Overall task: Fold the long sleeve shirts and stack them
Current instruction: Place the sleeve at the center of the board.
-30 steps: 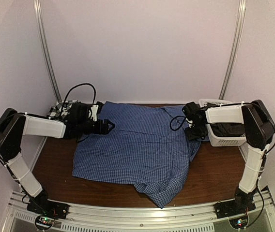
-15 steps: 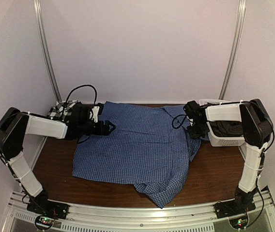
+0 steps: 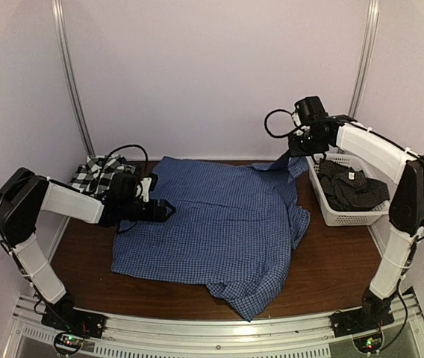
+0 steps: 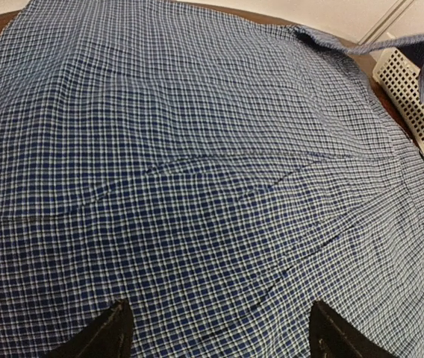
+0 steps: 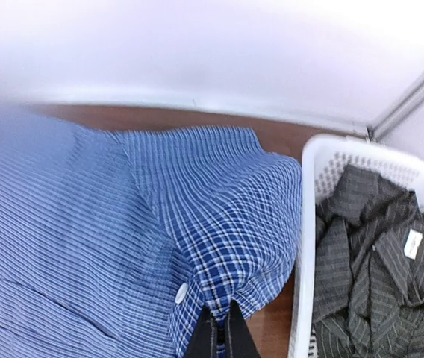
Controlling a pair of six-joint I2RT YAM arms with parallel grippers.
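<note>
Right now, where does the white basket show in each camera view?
Top external: white basket at the right edge of the table, dark shirt inside.
Left wrist: upper right corner, cut off by the frame.
Right wrist: along the right side.
Shared landmark: the blue check shirt, beside the basket everywhere.

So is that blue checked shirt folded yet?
Not yet: the blue checked shirt lies spread over the table, one far corner held up by the right gripper.

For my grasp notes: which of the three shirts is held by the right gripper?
The blue fine-check shirt: the right gripper pinches its raised far corner. The plaid shirt and the dark shirt lie untouched.
</note>
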